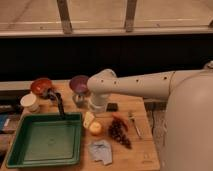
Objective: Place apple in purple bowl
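The apple [95, 129], small and yellow-orange, lies on the wooden table just right of the green tray. The purple bowl [79, 84] stands further back on the table, empty as far as I can see, beside the arm's white elbow. My gripper [89, 119] hangs down from the white arm and is well above the table behind the apple, clear of it. The apple rests on the table. The arm's wrist hides the table between the bowl and the apple.
An orange-red bowl [41, 86] and a white cup [30, 102] stand at the back left. A green tray [45, 141] fills the front left. Dark red grapes [119, 133], a red chili [120, 121], a utensil [134, 124] and a grey packet [101, 151] lie around the apple.
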`<state>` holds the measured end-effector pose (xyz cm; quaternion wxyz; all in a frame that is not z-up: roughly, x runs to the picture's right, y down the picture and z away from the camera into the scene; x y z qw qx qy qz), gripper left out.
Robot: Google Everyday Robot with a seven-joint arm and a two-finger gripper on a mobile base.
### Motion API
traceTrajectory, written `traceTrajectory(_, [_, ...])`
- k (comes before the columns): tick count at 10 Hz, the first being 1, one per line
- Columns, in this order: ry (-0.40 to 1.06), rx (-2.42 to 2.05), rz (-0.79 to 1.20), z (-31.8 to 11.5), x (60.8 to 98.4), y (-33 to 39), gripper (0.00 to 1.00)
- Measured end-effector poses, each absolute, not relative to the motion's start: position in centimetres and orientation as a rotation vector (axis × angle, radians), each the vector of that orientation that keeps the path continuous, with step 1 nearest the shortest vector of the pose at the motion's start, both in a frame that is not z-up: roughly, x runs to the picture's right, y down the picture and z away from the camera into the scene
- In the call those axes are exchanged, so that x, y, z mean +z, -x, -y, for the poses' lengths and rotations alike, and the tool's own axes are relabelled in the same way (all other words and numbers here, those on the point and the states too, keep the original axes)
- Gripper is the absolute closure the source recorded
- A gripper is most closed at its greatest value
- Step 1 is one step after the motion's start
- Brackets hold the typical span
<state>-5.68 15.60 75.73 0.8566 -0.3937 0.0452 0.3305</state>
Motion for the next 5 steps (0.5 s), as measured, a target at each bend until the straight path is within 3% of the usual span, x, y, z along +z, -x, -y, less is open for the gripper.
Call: traceTrajectory(5, [0.858, 0.648, -0.148, -18.4, 76.8, 5.6, 0.20])
